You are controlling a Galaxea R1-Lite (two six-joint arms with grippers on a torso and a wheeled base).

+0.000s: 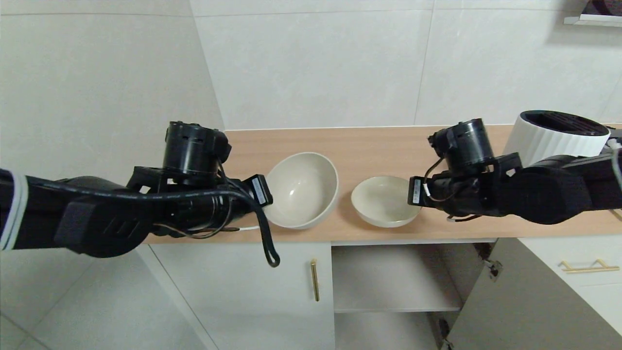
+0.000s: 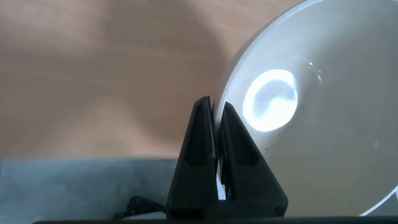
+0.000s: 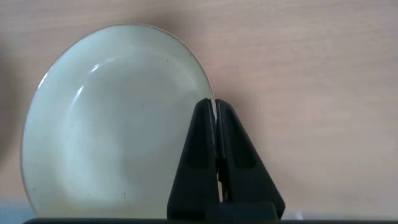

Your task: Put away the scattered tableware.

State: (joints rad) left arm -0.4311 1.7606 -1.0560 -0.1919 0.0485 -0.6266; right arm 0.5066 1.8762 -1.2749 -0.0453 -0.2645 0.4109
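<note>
Grip is the step in hand: left gripper [image 2: 214, 107] pinches the rim of the big bowl [image 1: 303, 187], right gripper [image 3: 216, 107] that of the small bowl [image 1: 381, 200], both tilted at the near edge of the counter [image 1: 379, 146]. Next, I think: lift them steady toward the open shelf [image 1: 393, 291] below.

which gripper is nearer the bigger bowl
Left. The left gripper has its fingers shut on the bigger bowl's rim. The right gripper is farther off, shut on the rim of the smaller bowl beside it.
</note>
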